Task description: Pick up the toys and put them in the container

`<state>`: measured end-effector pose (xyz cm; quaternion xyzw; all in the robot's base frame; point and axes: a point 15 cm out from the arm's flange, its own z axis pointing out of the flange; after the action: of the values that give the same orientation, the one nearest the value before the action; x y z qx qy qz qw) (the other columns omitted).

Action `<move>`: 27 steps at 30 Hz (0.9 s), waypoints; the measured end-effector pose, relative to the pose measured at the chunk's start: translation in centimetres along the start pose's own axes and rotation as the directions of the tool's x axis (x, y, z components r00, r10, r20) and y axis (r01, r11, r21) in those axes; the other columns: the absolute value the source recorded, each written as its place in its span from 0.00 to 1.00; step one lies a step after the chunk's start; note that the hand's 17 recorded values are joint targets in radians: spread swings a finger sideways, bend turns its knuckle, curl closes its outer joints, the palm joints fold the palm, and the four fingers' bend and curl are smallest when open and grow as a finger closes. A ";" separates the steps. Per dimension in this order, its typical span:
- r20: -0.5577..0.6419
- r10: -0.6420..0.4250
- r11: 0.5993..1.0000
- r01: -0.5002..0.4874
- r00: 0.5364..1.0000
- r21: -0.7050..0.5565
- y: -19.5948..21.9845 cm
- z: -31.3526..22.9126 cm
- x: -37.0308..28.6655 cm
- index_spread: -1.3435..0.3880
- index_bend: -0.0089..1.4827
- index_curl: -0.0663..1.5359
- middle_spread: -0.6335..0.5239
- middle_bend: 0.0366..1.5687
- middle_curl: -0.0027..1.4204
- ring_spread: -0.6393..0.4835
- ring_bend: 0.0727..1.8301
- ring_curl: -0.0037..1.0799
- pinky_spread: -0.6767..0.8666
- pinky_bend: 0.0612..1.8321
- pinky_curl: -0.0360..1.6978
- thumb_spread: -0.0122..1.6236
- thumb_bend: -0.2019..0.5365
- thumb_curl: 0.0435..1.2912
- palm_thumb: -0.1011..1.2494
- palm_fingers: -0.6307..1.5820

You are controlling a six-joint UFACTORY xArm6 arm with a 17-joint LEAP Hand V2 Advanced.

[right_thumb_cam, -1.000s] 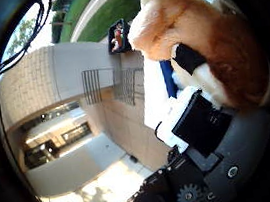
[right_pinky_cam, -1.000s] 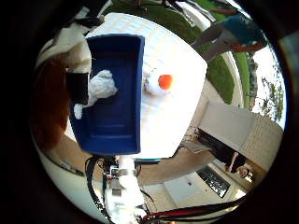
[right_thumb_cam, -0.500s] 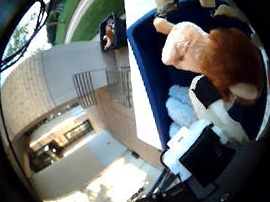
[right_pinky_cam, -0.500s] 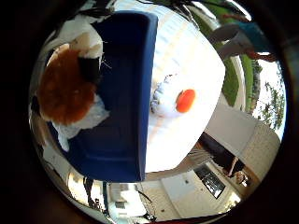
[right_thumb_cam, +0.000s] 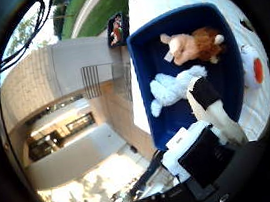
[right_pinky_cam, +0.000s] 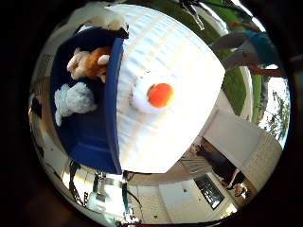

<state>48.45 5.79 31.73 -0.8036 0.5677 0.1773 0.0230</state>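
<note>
Two toys (right_thumb_cam: 188,48) lie in the container (right_thumb_cam: 144,59); hand (right_thumb_cam: 212,110) above.

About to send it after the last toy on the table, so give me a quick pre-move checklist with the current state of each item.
1. Orange-and-tan plush toy lies inside the blue container: ok.
2. Pale blue plush toy lies inside the container: ok.
3. White toy with orange spot sits on the white table, beside the container, not yet collected: not ok.
4. Robot hand empty, finger extended over the container: ok.
5. Table around the remaining toy free of obstacles: ok.
</note>
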 end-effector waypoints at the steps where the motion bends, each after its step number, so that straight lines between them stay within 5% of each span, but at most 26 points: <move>1: 0.003 0.016 1.000 -0.016 1.000 0.000 0.5 -0.3 0.9 0.54 0.10 0.29 0.59 0.10 0.26 0.80 0.23 0.27 0.72 0.33 0.23 0.70 0.23 0.38 0.66 0.27; 14: -0.128 0.151 0.977 -0.168 0.980 -0.135 2.0 5.0 13.5 0.58 0.11 0.25 0.59 0.10 0.25 0.80 0.21 0.27 0.71 0.28 0.20 0.70 0.24 0.37 0.65 0.29; 27: -0.201 0.148 0.939 -0.201 0.968 -0.278 1.8 11.5 16.6 0.62 0.12 0.23 0.59 0.11 0.25 0.79 0.18 0.27 0.70 0.25 0.18 0.70 0.24 0.36 0.66 0.31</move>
<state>48.69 -7.13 16.09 -0.7568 0.6037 0.1894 -0.1641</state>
